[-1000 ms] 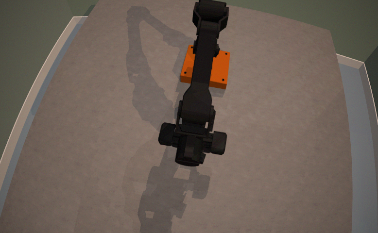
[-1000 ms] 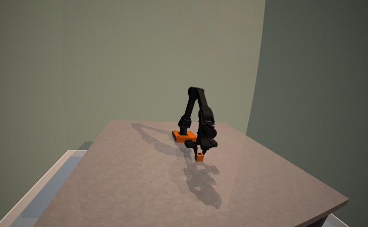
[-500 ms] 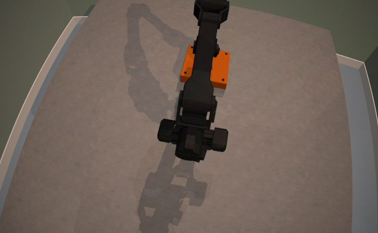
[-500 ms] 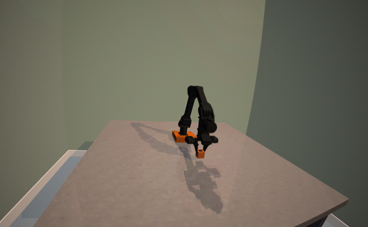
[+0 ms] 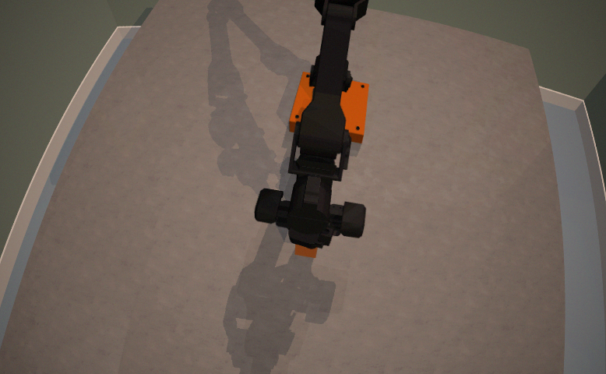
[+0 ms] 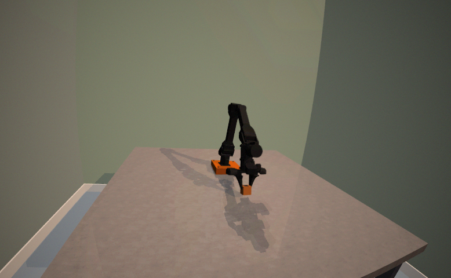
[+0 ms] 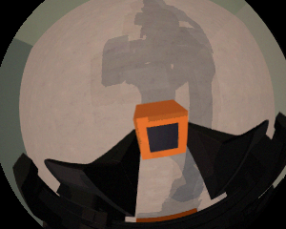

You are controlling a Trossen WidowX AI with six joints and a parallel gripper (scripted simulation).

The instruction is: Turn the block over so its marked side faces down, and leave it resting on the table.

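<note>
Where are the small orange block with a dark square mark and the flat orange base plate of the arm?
Small orange block [image 5: 305, 251] [image 6: 246, 190] [image 7: 160, 154]: top, exterior, wrist; on its orange surface.
Flat orange base plate [image 5: 356, 108] [image 6: 222, 170]: top, exterior; top face, side wall.

Pale-rimmed blue-grey flat surface [image 5: 579, 194] [image 6: 58, 223], lower than tabletop, shows past its L & R edges in top view. Plain grey-green walls [image 5: 459, 18] [image 6: 186, 68] behind, w/ darker section on R in ext. view.
</note>
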